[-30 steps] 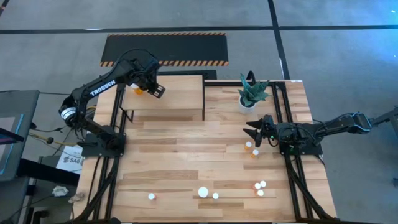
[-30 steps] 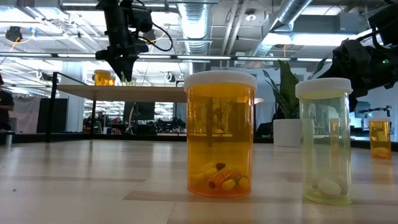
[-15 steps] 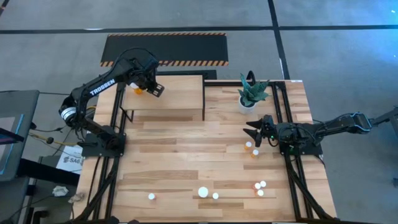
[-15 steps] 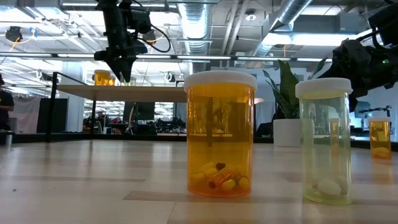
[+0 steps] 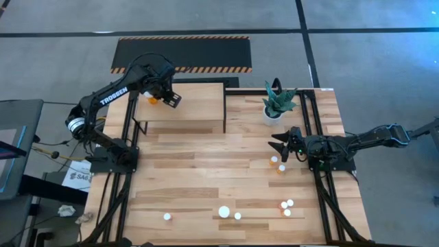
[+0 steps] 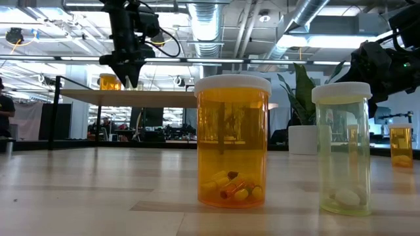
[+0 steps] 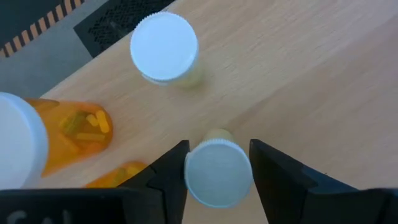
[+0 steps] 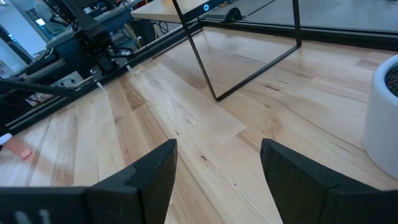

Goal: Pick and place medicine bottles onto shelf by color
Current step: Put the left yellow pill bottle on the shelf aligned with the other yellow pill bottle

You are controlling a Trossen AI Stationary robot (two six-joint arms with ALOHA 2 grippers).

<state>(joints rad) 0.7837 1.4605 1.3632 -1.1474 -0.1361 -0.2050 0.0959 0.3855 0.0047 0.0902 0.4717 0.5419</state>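
Observation:
The light-wood shelf (image 5: 192,110) stands at the table's far left. My left gripper (image 5: 162,96) hangs over its far left part, pointing down, its open fingers on either side of a pale bottle's white cap (image 7: 217,171); that bottle stands on the shelf top. Beside it stand another pale bottle (image 7: 165,46) and an orange bottle (image 7: 74,130). More medicine bottles stand on the table: two by my right gripper (image 5: 274,160) and several near the front edge (image 5: 224,212). My right gripper (image 5: 278,145) rests low at the right, open and empty (image 8: 217,168). My left gripper comes from above with one finger (image 7: 174,171) on each side of the pale bottle's cap, close to its rim. Whether the fingers touch the cap, I cannot tell. The bottle stands upright on the shelf top.
A white pot with a green plant (image 5: 278,103) stands at the far right, beside the shelf. A black mat with orange-striped edges (image 5: 182,53) lies beyond the table. In the low view a large orange bottle (image 6: 233,141) and a pale one (image 6: 341,147) stand close to the camera.
My left gripper has stayed over the shelf and its fingers have spread a little beside the pale bottle's cap.

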